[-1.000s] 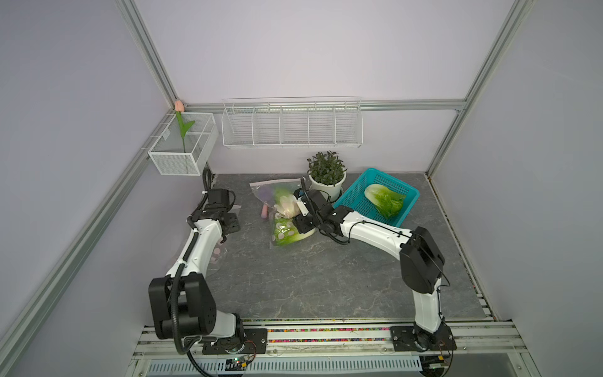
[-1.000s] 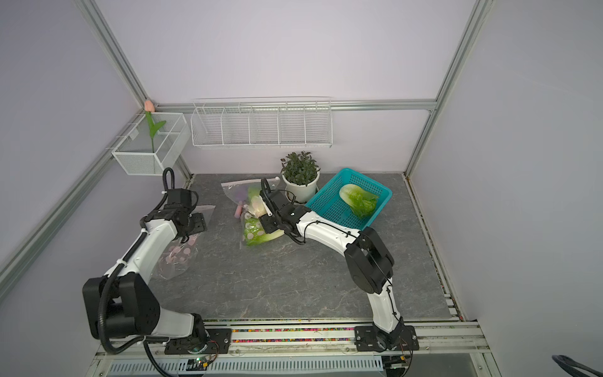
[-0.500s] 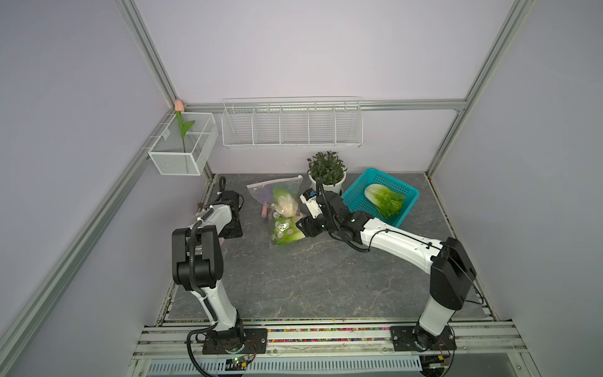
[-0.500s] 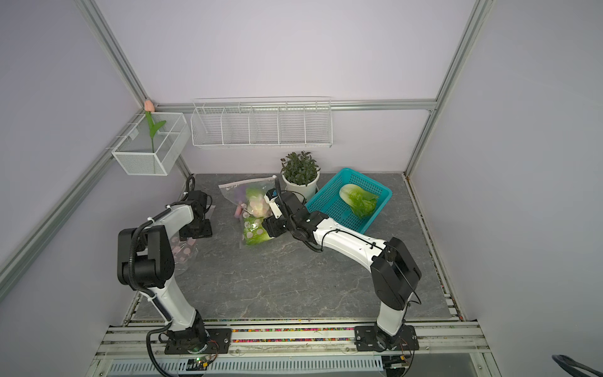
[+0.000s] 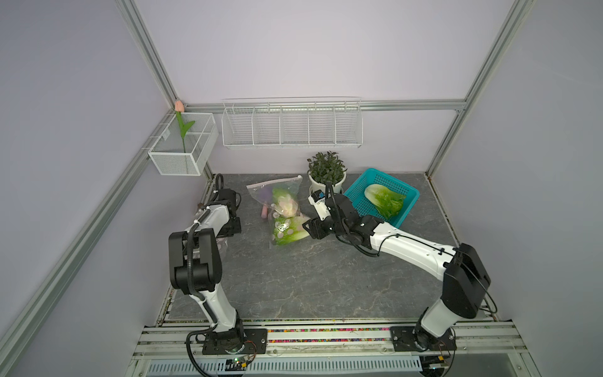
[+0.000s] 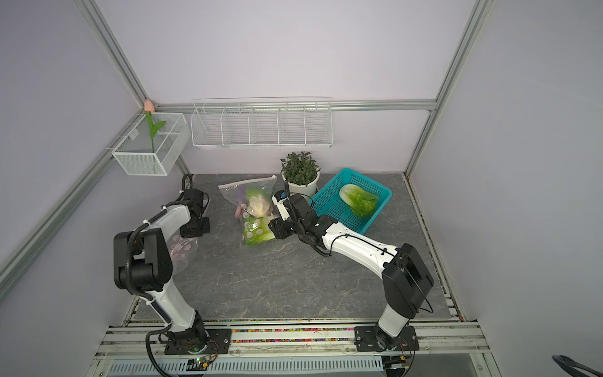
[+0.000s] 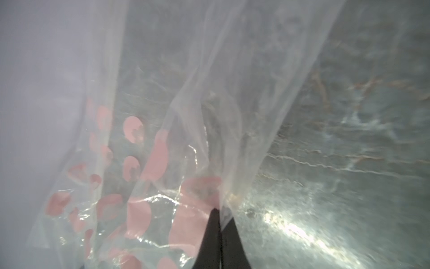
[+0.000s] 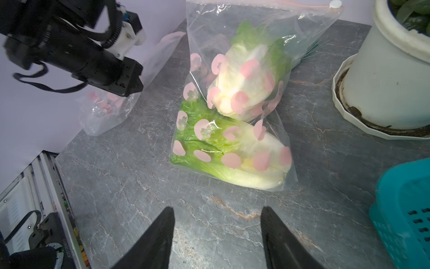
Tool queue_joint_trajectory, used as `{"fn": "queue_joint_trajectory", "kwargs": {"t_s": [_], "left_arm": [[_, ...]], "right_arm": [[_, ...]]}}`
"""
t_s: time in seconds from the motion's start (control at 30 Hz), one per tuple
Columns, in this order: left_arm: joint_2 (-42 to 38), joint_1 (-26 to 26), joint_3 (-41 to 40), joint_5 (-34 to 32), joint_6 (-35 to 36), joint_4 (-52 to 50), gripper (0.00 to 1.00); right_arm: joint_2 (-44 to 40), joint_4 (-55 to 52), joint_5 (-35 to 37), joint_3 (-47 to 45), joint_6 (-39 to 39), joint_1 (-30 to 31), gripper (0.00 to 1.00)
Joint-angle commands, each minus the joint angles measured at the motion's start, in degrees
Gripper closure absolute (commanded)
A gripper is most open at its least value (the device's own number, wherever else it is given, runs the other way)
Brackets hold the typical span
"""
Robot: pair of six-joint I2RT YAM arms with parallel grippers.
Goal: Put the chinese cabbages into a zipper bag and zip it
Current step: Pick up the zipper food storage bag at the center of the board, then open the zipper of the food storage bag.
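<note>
Two chinese cabbages [image 8: 242,81] are already stuffed in the zipper bag [image 8: 274,35], the third cabbage [image 5: 385,200] is left in the teal basket [image 5: 359,202] at its 3 o'clock, so the right claw [image 8: 218,208] is held apart, probably for fetching, while a spare bag [image 8: 104,111] at 9 o'clock gets pinched by the left claw [image 7: 220,216].

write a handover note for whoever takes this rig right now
Left gripper: jaws shut on the empty bag, at the table's left side.
Right gripper: jaws open, holding nothing, facing the filled bag without touching it.
Done: one cabbage and a second cabbage lie in the filled bag.
Left: the third cabbage is in the basket; bag it, then zip. Whether the zip is closed cannot be told.
</note>
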Motion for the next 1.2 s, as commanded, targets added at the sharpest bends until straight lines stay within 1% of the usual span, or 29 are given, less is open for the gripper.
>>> {"fn": "queue_joint_trajectory", "kwargs": {"t_s": [0.0, 0.17, 0.27, 0.3, 0.37, 0.47, 0.5, 0.53, 0.57, 0.63, 0.7, 0.8, 0.87, 0.93, 0.97, 1.0, 1.07, 1.17], "left_arm": [[-8.4, -0.51, 0.76, 1.93, -1.81, -1.68, 1.0], [-18.73, -5.65, 3.27, 5.93, -0.92, -4.81, 1.0], [-24.47, -9.9, 5.84, 6.88, -0.72, -5.59, 1.0], [-25.92, -12.06, 7.07, 6.74, -0.72, -5.71, 1.0], [-27.89, -17.77, 9.65, 6.5, 0.09, -5.58, 1.0], [-30.09, -28.67, 12.4, 5.72, 1.97, -2.48, 1.0], [-30.37, -33.38, 12.91, 5.83, 2.93, -0.9, 1.0], [-30.13, -37.91, 13.11, 5.56, 4.29, 0.66, 1.0], [-29.6, -41.41, 13.2, 5.17, 5.18, 1.93, 1.0], [-27.33, -47.89, 12.82, 6.57, 6.51, 4.98, 1.0], [-24.67, -51.6, 10.93, 8.65, 7.18, 8.1, 1.0], [-20.5, -53.84, 6.24, 13.01, 5.88, 13.07, 1.0], [-18.78, -55.1, 2.37, 14.58, 5.72, 16.91, 1.0], [-17.73, -55.79, -3.38, 16.36, 5.85, 22.43, 1.0], [-17.6, -56.25, -5.75, 16.89, 6.54, 24.81, 1.0], [-17.7, -57.44, -8.69, 17.68, 8.96, 27.32, 1.0], [-17.51, -59.65, -12.09, 16.94, 12.69, 29.8, 1.0], [-16.06, -59.79, -14.27, 18.61, 12.91, 31.41, 1.0]], "right_arm": [[-3.53, 0.62, 0.15, -1.82, 2.0, -1.4, 0.39], [-7.66, -0.71, 0.57, -4.23, 3.82, -4.36, 0.4], [-10.35, -2.35, 2.17, -5.78, 3.71, -5.89, 0.41], [-11.35, -3.03, 2.93, -6.2, 3.45, -6.38, 0.41], [-12.81, -3.81, 4.08, -7.26, 2.89, -7.36, 0.41], [-14.3, -5.47, 4.86, -8.53, 2.06, -9.45, 0.41], [-14.8, -6.01, 4.71, -8.94, 2.19, -10.42, 0.41], [-15.47, -6.17, 4.37, -9.51, 2.42, -11.36, 0.41], [-15.99, -6.07, 3.93, -10.03, 2.91, -12.21, 0.41], [-17.86, -5.51, 2.62, -11.48, 4.45, -14.34, 0.41], [-19.46, -4.99, 1.08, -12.81, 6.61, -16.74, 0.41], [-21.42, -5.69, -1.47, -14.24, 9.21, -20.47, 0.4], [-22.43, -7.75, -3.01, -14.5, 10.97, -22.76, 0.38], [-23.31, -10.57, -5.75, -14.51, 13.15, -25.67, 0.35], [-23.66, -11.55, -7.29, -14.52, 13.86, -27.01, 0.35], [-24.0, -12.4, -9.23, -14.59, 14.38, -28.27, 0.34], [-24.11, -14.39, -12.07, -14.07, 14.33, -29.87, 0.33], [-23.49, -18.75, -13.56, -11.82, 12.19, -30.47, 0.31]]}}
